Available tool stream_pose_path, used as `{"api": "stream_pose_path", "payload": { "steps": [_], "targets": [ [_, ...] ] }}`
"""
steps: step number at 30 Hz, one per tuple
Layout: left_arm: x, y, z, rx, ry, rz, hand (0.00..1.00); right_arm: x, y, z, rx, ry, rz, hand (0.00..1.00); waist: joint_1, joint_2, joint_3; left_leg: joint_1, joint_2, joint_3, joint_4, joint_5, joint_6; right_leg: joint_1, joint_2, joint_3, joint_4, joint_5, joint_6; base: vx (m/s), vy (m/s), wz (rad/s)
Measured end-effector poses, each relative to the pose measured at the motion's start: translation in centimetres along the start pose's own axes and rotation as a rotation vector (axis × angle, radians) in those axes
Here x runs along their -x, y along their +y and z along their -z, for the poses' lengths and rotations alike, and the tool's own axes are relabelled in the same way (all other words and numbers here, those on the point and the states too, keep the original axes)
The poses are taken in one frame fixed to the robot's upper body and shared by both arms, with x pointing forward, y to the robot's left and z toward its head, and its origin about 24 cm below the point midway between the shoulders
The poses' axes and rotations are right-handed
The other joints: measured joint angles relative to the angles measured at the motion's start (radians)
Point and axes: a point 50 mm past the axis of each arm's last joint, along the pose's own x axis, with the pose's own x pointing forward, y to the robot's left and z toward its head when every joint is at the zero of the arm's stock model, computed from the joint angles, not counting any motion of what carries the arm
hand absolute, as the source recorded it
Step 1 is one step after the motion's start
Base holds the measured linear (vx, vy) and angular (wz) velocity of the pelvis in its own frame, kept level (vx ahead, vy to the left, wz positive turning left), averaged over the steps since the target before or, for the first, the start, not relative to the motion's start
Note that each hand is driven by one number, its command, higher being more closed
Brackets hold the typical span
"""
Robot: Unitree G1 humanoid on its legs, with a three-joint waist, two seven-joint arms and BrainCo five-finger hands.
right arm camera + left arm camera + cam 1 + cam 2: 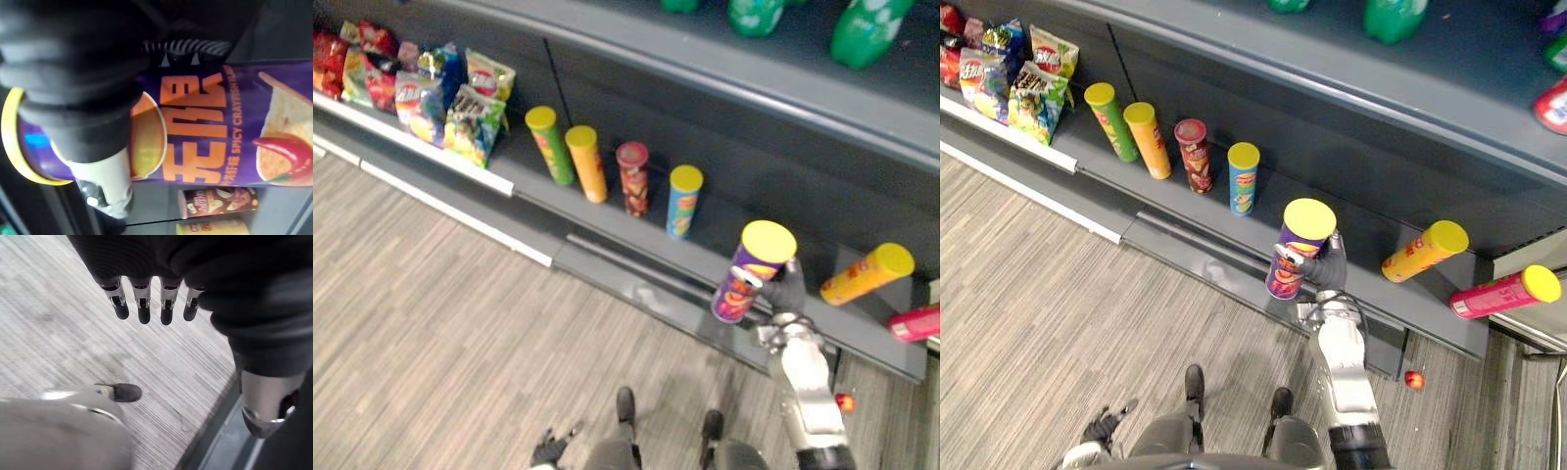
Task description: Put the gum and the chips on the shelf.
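Note:
My right hand [1330,270] is shut on a purple chips can [1298,250] with a yellow lid. It holds the can upright over the front edge of the low grey shelf [1234,250]. In the right wrist view my thumb [105,176] lies curled across the can [220,122]. The spot on the shelf behind the can, between the blue can [1243,178] and the right-hand orange can [1422,252], is bare. My left hand [1102,428] hangs low over the floor, and its fingers [143,308] are straight with nothing in them. I cannot make out any gum.
Green [549,143], orange [586,163], red [632,177] and blue cans stand in a row on the shelf. A pink can [1503,293] stands at the far right. Snack bags [450,103] fill the shelf's left end. A small red object [1414,379] lies on the floor. Green bottles [867,27] stand on the upper shelf.

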Motion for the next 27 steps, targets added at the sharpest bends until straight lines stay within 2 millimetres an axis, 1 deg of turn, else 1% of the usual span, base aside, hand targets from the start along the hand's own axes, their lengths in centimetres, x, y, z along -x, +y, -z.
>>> {"api": "stream_pose_path", "payload": {
  "steps": [1,2,3,4,5,6,8,11,12,14,16,17,19,23,24,25,27],
  "targets": [
    [-0.2,-1.0,-1.5,-0.012,-0.063,0.034,0.00,-0.8,0.1,-0.3,0.007,-0.017,0.013,1.00,0.004,0.011,0.025,-0.002,-0.004,-0.005,0.000,0.007,-0.002,-0.004,-0.006,-0.008,0.019,-0.002,0.000,-0.05,0.045,0.43],
    [-0.3,-2.3,-4.2,-0.026,-0.176,0.080,0.00,-2.4,0.5,-1.4,0.017,-0.066,0.034,1.00,0.005,0.026,0.067,-0.014,-0.015,-0.030,0.001,0.015,-0.001,-0.025,-0.024,-0.025,0.069,-0.026,0.002,-0.09,0.048,0.42],
    [-0.2,-2.7,-5.2,-0.029,-0.216,0.093,0.00,-2.9,0.6,-1.9,0.023,-0.090,0.044,1.00,0.005,0.030,0.079,-0.026,-0.021,-0.034,0.001,0.014,-0.002,-0.043,-0.033,-0.030,0.094,-0.039,0.005,-0.11,0.039,0.45],
    [-0.1,-3.4,-7.3,-0.020,-0.304,0.117,0.00,-4.3,0.9,-3.2,0.044,-0.145,0.079,1.00,0.013,0.039,0.114,-0.046,-0.030,-0.044,0.006,0.020,-0.003,-0.079,-0.049,-0.035,0.142,-0.053,0.004,-0.13,0.034,0.39],
    [0.3,-4.5,-9.7,0.003,-0.397,0.151,0.00,-6.1,0.9,-4.9,0.057,-0.207,0.136,1.00,0.029,0.057,0.166,-0.086,-0.040,-0.057,0.044,0.019,-0.003,-0.115,-0.068,-0.042,0.191,-0.066,0.005,-0.15,0.028,0.37],
    [0.7,-5.4,-11.0,0.000,-0.449,0.180,0.00,-7.4,0.4,-5.8,0.073,-0.235,0.206,1.00,0.046,0.074,0.193,-0.118,-0.044,-0.060,0.066,0.018,-0.002,-0.146,-0.077,-0.042,0.220,-0.071,0.003,-0.15,0.022,0.26],
    [1.0,-5.9,-11.8,0.018,-0.482,0.197,0.00,-8.2,-0.1,-6.2,0.082,-0.239,0.281,1.00,0.062,0.090,0.202,-0.153,-0.046,-0.057,0.076,0.018,-0.002,-0.182,-0.089,-0.047,0.249,-0.081,0.003,-0.08,-0.014,0.19],
    [1.1,-5.8,-11.9,0.026,-0.494,0.196,0.00,-8.4,-0.6,-6.1,0.095,-0.233,0.342,1.00,0.064,0.095,0.211,-0.173,-0.052,-0.054,0.082,0.027,0.003,-0.213,-0.103,-0.051,0.291,-0.098,0.001,-0.01,-0.040,0.14],
    [1.1,-5.9,-12.1,0.018,-0.507,0.203,0.00,-8.7,-1.1,-6.3,0.095,-0.237,0.380,1.00,0.064,0.102,0.223,-0.177,-0.056,-0.057,0.085,0.030,0.007,-0.220,-0.110,-0.052,0.306,-0.107,0.002,0.01,-0.054,0.06],
    [1.3,-6.0,-12.8,0.028,-0.532,0.216,0.00,-9.5,-1.6,-7.5,0.078,-0.268,0.439,1.00,0.064,0.107,0.225,-0.216,-0.057,-0.058,0.101,0.030,0.008,-0.264,-0.115,-0.051,0.331,-0.112,-0.002,-0.01,-0.051,0.04],
    [1.4,-6.2,-13.3,0.042,-0.547,0.224,0.00,-10.0,-2.8,-8.7,0.082,-0.307,0.515,1.00,0.067,0.121,0.236,-0.241,-0.056,-0.061,0.099,0.040,0.006,-0.294,-0.116,-0.052,0.347,-0.114,-0.005,-0.01,-0.075,0.04],
    [1.4,-6.1,-13.4,0.044,-0.551,0.222,0.00,-10.0,-3.5,-9.0,0.095,-0.320,0.555,1.00,0.070,0.124,0.246,-0.242,-0.057,-0.058,0.100,0.041,0.006,-0.302,-0.121,-0.049,0.362,-0.120,-0.007,0.01,-0.091,0.03],
    [1.4,-6.1,-13.6,0.045,-0.558,0.221,0.00,-9.9,-4.1,-9.1,0.110,-0.325,0.608,1.00,0.071,0.126,0.249,-0.243,-0.060,-0.057,0.100,0.041,0.006,-0.312,-0.127,-0.048,0.382,-0.130,-0.009,0.02,-0.078,0.02],
    [1.6,-6.2,-14.1,0.050,-0.578,0.225,0.00,-9.6,-5.0,-9.5,0.094,-0.343,0.680,1.00,0.069,0.126,0.253,-0.250,-0.055,-0.048,0.101,0.039,0.007,-0.328,-0.128,-0.047,0.401,-0.140,-0.017,0.03,-0.096,-0.01],
    [1.8,-6.3,-14.5,0.057,-0.596,0.227,0.00,-9.1,-5.7,-10.5,0.071,-0.392,0.742,1.00,0.066,0.127,0.258,-0.265,-0.044,-0.018,0.104,0.035,0.013,-0.348,-0.130,-0.047,0.416,-0.142,-0.021,0.03,-0.114,0.02],
    [1.8,-6.4,-14.5,0.060,-0.596,0.229,0.00,-8.8,-6.4,-10.7,0.059,-0.401,0.786,1.00,0.065,0.128,0.259,-0.268,-0.044,-0.007,0.107,0.035,0.013,-0.351,-0.134,-0.048,0.421,-0.148,-0.020,0.03,-0.112,0.03],
    [1.8,-6.5,-14.4,0.072,-0.593,0.231,0.00,-8.6,-6.9,-10.7,0.056,-0.402,0.821,1.00,0.065,0.128,0.259,-0.270,-0.043,0.005,0.118,0.032,0.017,-0.351,-0.140,-0.048,0.433,-0.153,-0.020,0.03,-0.063,0.05]
  ]
}}
